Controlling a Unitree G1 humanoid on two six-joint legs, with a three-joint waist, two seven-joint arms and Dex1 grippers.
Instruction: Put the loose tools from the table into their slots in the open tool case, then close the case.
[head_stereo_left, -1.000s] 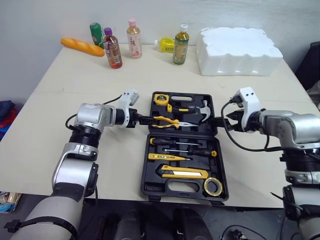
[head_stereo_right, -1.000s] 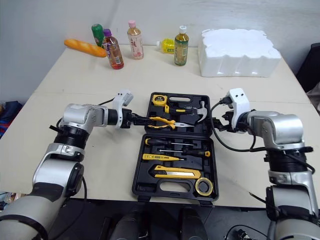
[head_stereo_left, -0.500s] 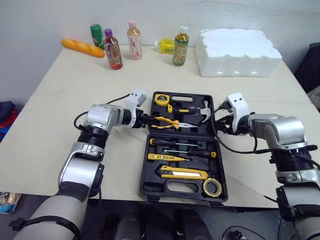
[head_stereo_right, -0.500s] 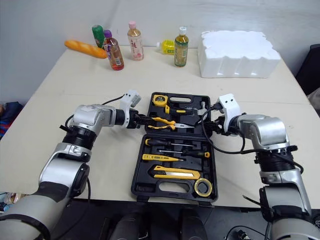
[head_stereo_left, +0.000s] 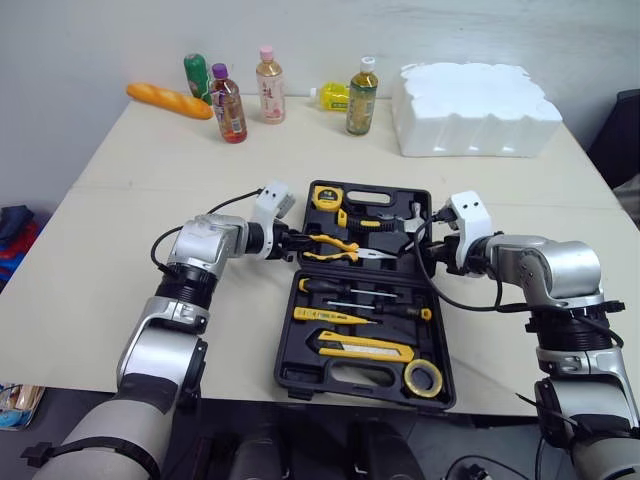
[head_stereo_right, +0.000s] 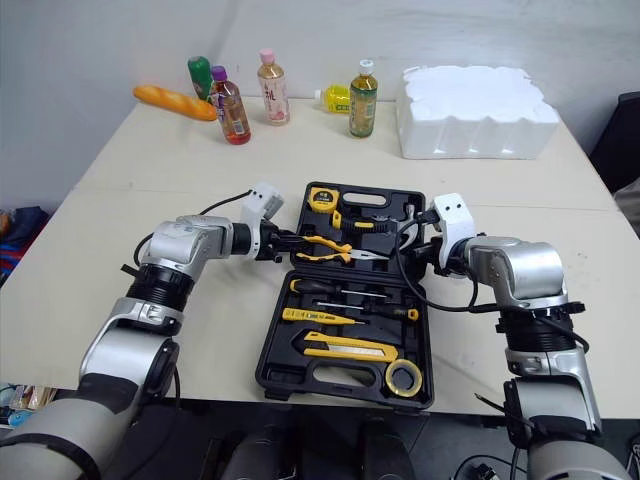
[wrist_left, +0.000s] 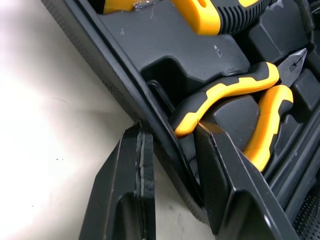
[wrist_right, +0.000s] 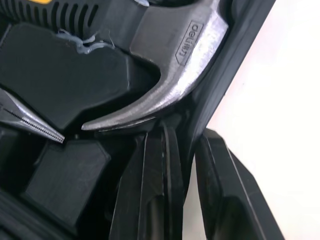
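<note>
The black tool case (head_stereo_left: 287, 335) lies open on the table. Its far half holds a tape measure (head_stereo_left: 323, 197), yellow-handled pliers (head_stereo_left: 335, 245) and a hammer (head_stereo_left: 395, 225). The near half holds screwdrivers (head_stereo_left: 350, 288), a yellow utility knife (head_stereo_left: 365, 347) and a tape roll (head_stereo_left: 423, 377). My left gripper (head_stereo_left: 300, 243) is shut on the far half's left wall (wrist_left: 100, 45), one finger outside, one inside by the pliers (wrist_left: 260, 100). My right gripper (head_stereo_left: 428, 255) is shut on the far half's right wall (wrist_right: 240, 50), beside the hammer head (wrist_right: 175, 70).
Several bottles (head_stereo_left: 228, 103) stand along the table's back, with a bread loaf (head_stereo_left: 168, 100) at the back left. A white foam block (head_stereo_left: 475, 108) sits at the back right. Bare tabletop lies to both sides of the case.
Both grippers have moved inward from beside the case and closed on the side walls of its far half. The tools have not moved.
</note>
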